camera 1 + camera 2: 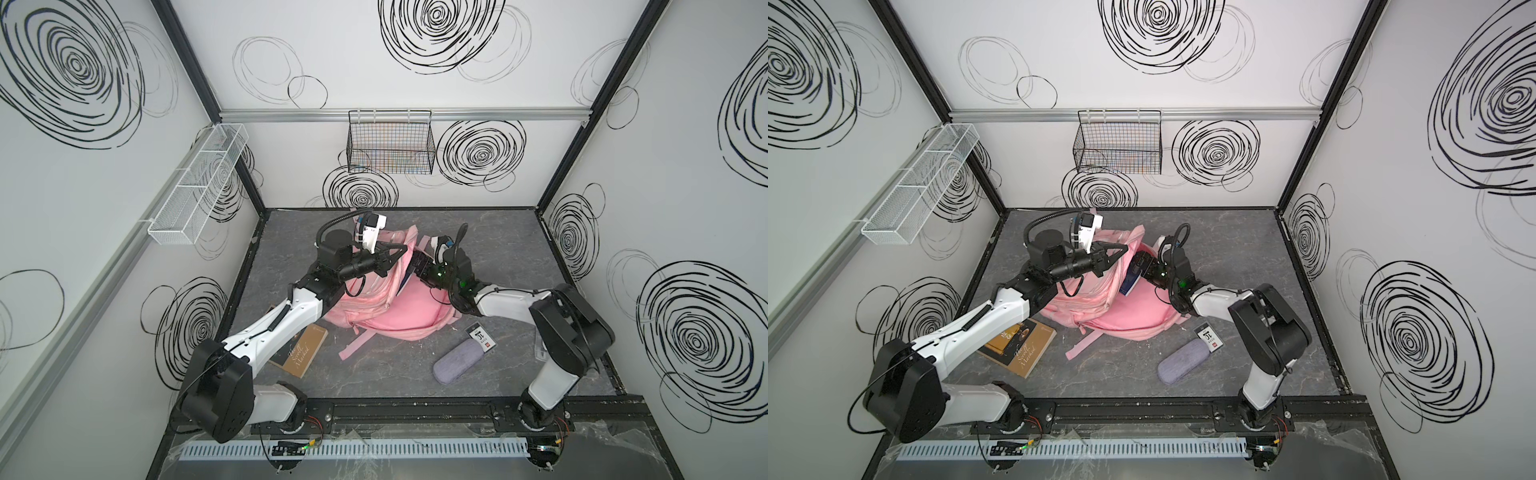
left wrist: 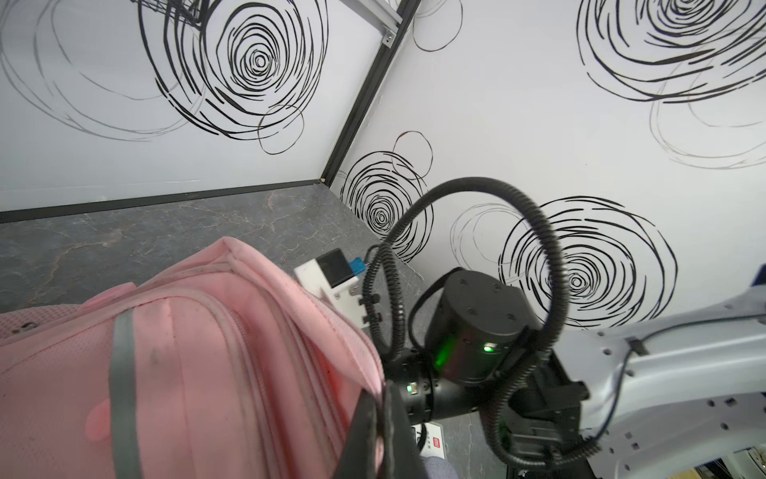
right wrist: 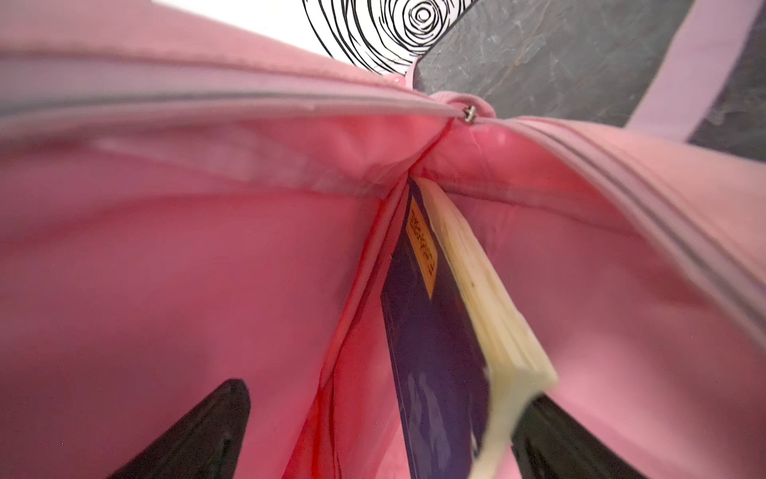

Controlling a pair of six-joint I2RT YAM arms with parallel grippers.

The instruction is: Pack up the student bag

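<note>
The pink student bag (image 1: 386, 316) (image 1: 1129, 320) lies mid-table with its main opening held apart. My left gripper (image 1: 401, 248) (image 2: 379, 387) is shut on the pink rim of that opening, lifting it. My right gripper (image 1: 417, 266) (image 3: 383, 404) is at the mouth of the bag, its jaws wide open. A dark blue book (image 3: 431, 331) (image 1: 1128, 282) with cream pages stands inside the pink lining (image 3: 166, 269). It lies between the open fingers and rests against one finger; the other finger is well clear of it.
A brown book (image 1: 301, 353) lies at the front left, partly under my left arm. A grey-lilac pouch (image 1: 457, 360) and a small card (image 1: 482, 338) lie at the front right. A black wire basket (image 1: 390, 145) hangs on the back wall and a white mesh basket (image 1: 199, 183) on the left wall.
</note>
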